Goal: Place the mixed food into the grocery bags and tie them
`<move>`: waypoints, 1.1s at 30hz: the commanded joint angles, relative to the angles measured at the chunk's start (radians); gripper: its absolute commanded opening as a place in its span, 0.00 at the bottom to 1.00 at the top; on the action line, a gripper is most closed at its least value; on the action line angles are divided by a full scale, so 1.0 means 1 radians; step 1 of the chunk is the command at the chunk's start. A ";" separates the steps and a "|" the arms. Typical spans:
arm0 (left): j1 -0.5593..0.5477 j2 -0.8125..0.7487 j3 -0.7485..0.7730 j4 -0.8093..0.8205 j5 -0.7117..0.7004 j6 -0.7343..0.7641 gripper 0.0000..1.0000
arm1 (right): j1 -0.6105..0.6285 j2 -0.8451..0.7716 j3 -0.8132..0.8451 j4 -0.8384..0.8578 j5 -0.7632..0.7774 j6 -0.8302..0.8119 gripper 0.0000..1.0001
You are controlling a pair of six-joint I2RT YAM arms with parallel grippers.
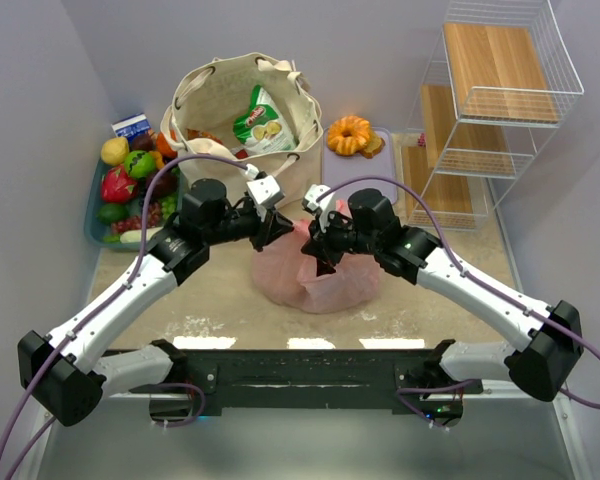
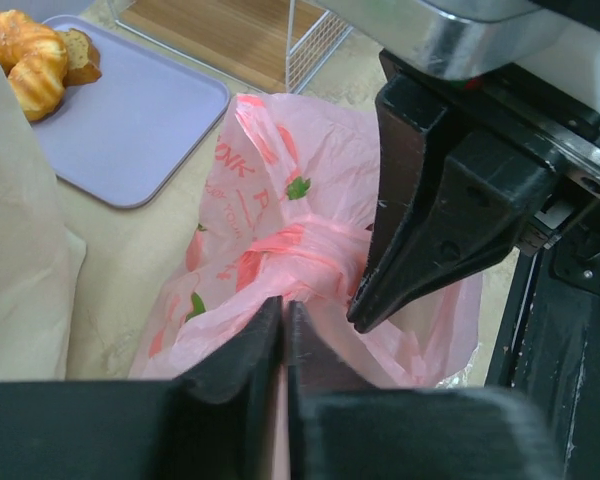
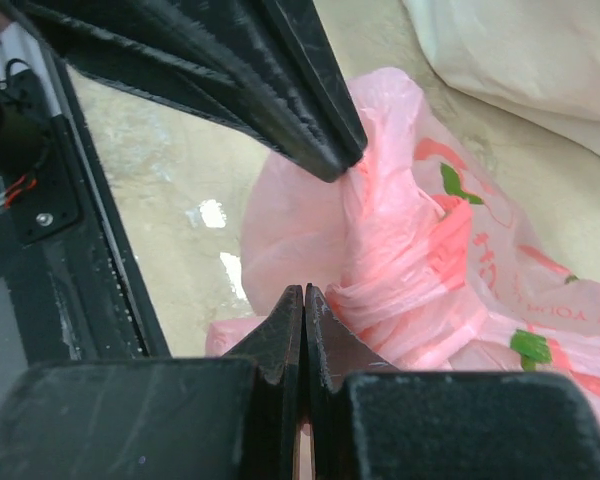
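The pink plastic bag (image 1: 325,275) with red fruit prints lies at the table's middle, its handles twisted into a knot (image 2: 298,255). My left gripper (image 1: 278,230) is shut on a strip of the bag's plastic at the knot's left, as the left wrist view (image 2: 283,306) shows. My right gripper (image 1: 315,252) is shut on a pink strip at the knot's right; it also shows in the right wrist view (image 3: 303,292). The two grippers nearly touch. The cream canvas tote (image 1: 220,100) stands open behind, with a green and white snack packet (image 1: 263,122) inside. An orange ring cake (image 1: 349,134) sits on a lavender tray (image 1: 380,170).
A bin of toy fruit (image 1: 130,190) stands at the far left beside the tote. A white wire rack with wooden shelves (image 1: 490,100) fills the back right. The tray (image 2: 130,120) with pastries (image 2: 30,60) lies just behind the pink bag.
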 commanded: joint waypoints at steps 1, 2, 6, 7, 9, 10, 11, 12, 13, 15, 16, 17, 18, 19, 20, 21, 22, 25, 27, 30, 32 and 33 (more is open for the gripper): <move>-0.002 -0.001 0.029 0.001 0.030 0.048 0.26 | 0.008 -0.026 -0.017 0.014 0.079 -0.012 0.00; 0.000 -0.001 0.032 -0.007 0.024 0.059 0.43 | 0.006 -0.028 -0.020 0.014 0.079 -0.011 0.00; -0.002 -0.004 0.044 -0.039 0.020 0.121 0.76 | 0.006 -0.026 -0.022 0.017 0.079 -0.011 0.00; -0.002 -0.003 0.046 -0.053 0.028 0.134 0.80 | 0.006 -0.026 -0.022 0.017 0.079 -0.011 0.00; -0.002 0.014 0.061 -0.071 0.025 0.169 0.88 | 0.006 -0.025 -0.020 0.019 0.075 -0.011 0.00; -0.003 0.020 0.066 -0.088 0.025 0.180 0.91 | 0.006 -0.025 -0.022 0.020 0.073 -0.011 0.00; -0.002 0.025 0.069 -0.093 0.020 0.191 0.94 | 0.006 -0.025 -0.022 0.019 0.070 -0.011 0.00; -0.003 0.033 0.069 -0.094 0.019 0.215 0.94 | 0.008 -0.023 -0.019 0.019 0.067 -0.011 0.00; -0.003 0.045 0.066 -0.084 0.008 0.252 0.95 | 0.006 -0.025 -0.017 0.019 0.058 -0.011 0.00; -0.002 0.060 0.073 -0.082 0.004 0.283 0.95 | 0.006 -0.028 -0.016 0.019 0.052 -0.011 0.00; -0.003 0.077 0.081 -0.082 0.004 0.292 0.95 | 0.006 -0.028 -0.017 0.019 0.049 -0.011 0.00; -0.003 0.086 0.086 -0.085 0.008 0.301 0.95 | 0.006 -0.032 -0.017 0.022 0.047 -0.011 0.00; -0.003 0.095 0.092 -0.087 0.005 0.309 0.95 | 0.006 -0.034 -0.017 0.020 0.047 -0.011 0.00; -0.003 0.118 0.104 -0.088 0.005 0.309 0.94 | 0.006 -0.034 -0.019 0.020 0.044 -0.012 0.00; -0.003 0.128 0.112 -0.087 0.010 0.312 0.92 | 0.006 -0.034 -0.017 0.019 0.041 -0.012 0.00; -0.002 0.138 0.118 -0.087 0.013 0.313 0.91 | 0.006 -0.035 -0.017 0.019 0.039 -0.014 0.00; -0.002 0.155 0.132 -0.084 0.016 0.313 0.89 | 0.006 -0.037 -0.017 0.019 0.038 -0.014 0.00; -0.002 0.193 0.156 -0.088 0.025 0.318 0.80 | 0.005 -0.040 -0.017 0.015 0.038 -0.015 0.00; -0.003 0.207 0.161 -0.087 0.042 0.313 0.72 | 0.006 -0.043 -0.019 0.015 0.036 -0.014 0.00; -0.003 0.227 0.153 -0.067 0.069 0.298 0.58 | 0.005 -0.051 -0.022 0.015 0.021 -0.006 0.00; -0.002 0.232 0.139 -0.035 0.097 0.289 0.44 | 0.006 -0.055 -0.020 0.020 0.012 0.006 0.00; -0.003 0.232 0.123 -0.022 0.103 0.280 0.38 | 0.006 -0.058 -0.017 0.019 0.001 0.011 0.00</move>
